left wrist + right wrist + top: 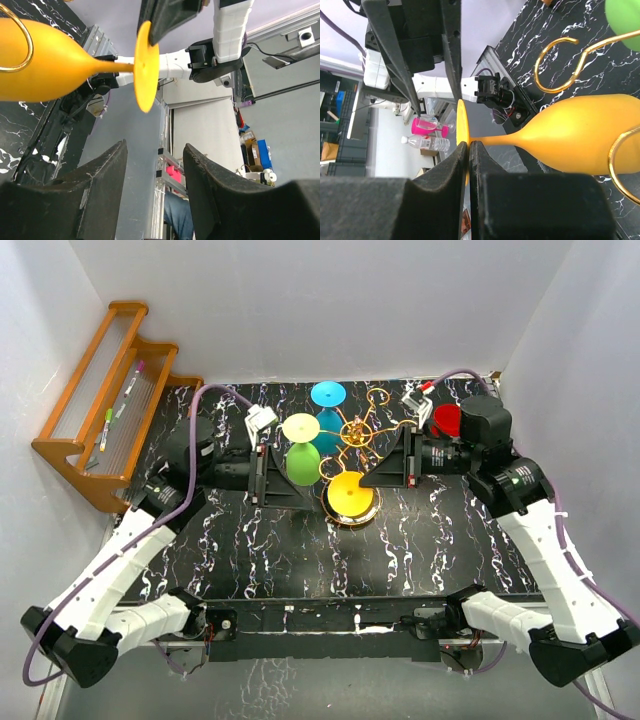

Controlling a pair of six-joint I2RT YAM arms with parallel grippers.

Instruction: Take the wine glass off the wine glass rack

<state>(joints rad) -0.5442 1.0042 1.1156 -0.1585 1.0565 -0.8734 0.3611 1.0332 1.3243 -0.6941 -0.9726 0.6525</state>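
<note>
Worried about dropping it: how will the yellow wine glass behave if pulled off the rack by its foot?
The yellow wine glass looks like opaque plastic, so probably light and not brittle. The right fingers pinch only its thin foot edge, so it may slip or pivot. The gold rack loop around its bowl could snag.

The wine glass rack (355,432) stands mid-tabletop (300,550) toward the far edge, with a stepped shelf (100,400) beyond the far-left corner. The left hand (272,475) lies left of the rack. The right hand (468,145) lies right of it, pinching the foot of the near-side wine glass (348,493).
</note>
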